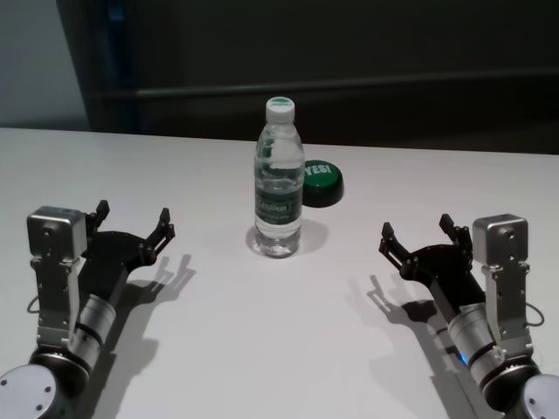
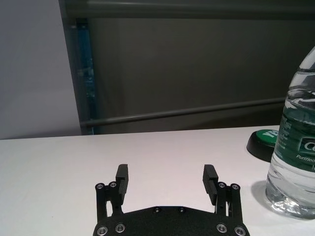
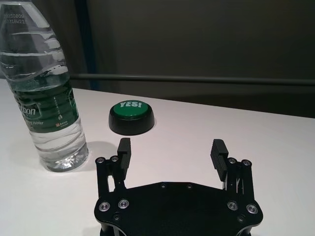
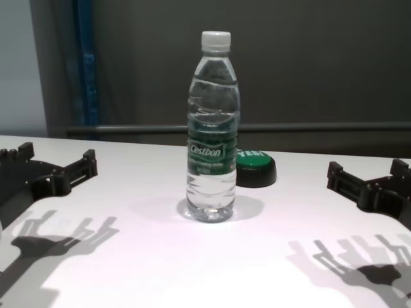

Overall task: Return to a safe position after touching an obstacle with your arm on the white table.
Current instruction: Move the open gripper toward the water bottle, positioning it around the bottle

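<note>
Left of the Cestbon water bottle [image 1: 279, 179], the left gripper [image 1: 134, 223] hovers low over the white table [image 1: 262, 340] with its 2 fingers spread wide and nothing between them. On the bottle's other side the right gripper [image 1: 417, 236] sits the same way, fingers apart and empty. Neither claw touches the bottle; each is well apart from it, and the gaps look about equal, so I cannot tell which arm is nearer.

From either gripper the bottle lies inward and slightly forward. It stands upright, long axis vertical, white cap [image 1: 280, 107] on top, near the middle of the table. Just behind it and to its right rests a black button with a green "YES!" top [image 1: 320, 182], close to the bottle's base but apart from it.

Judging by this pose, both arms already look withdrawn; any further retreat should pull outward and back, away from the bottle.
</note>
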